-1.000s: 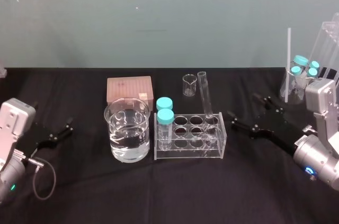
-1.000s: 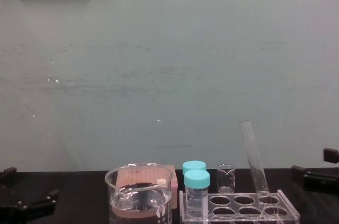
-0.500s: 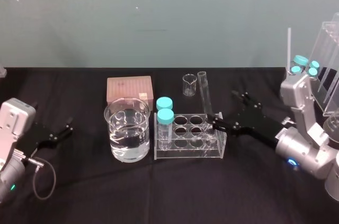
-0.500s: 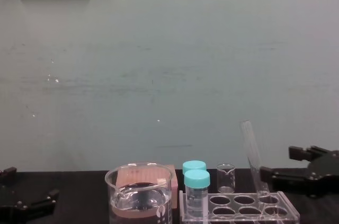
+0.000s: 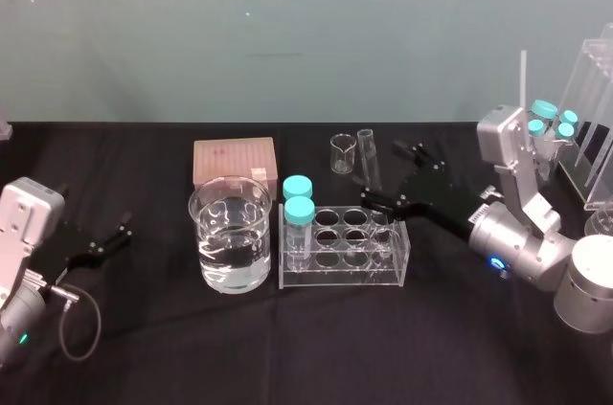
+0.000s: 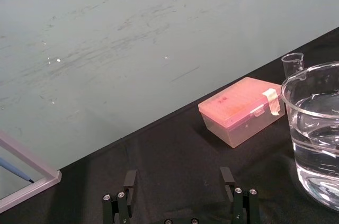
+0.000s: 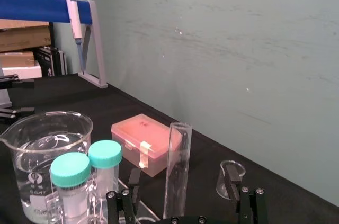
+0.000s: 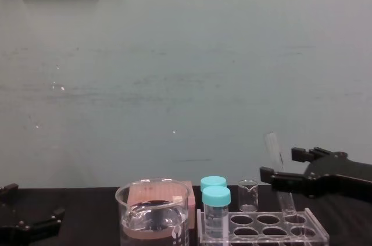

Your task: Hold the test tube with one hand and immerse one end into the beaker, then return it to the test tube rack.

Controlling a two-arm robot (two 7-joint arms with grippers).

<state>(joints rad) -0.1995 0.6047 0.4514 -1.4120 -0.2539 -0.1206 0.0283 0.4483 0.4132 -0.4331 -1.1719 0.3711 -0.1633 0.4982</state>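
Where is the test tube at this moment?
In the head view the test tube stands in the back right hole of the test tube rack, between the open jaws of the right gripper.

We see black two-finger left end effector (image 5: 123,235) lower left, grey cable (image 5: 84,328); right end effector (image 5: 383,173) on silver arm (image 5: 522,252), blue light (image 5: 494,263).
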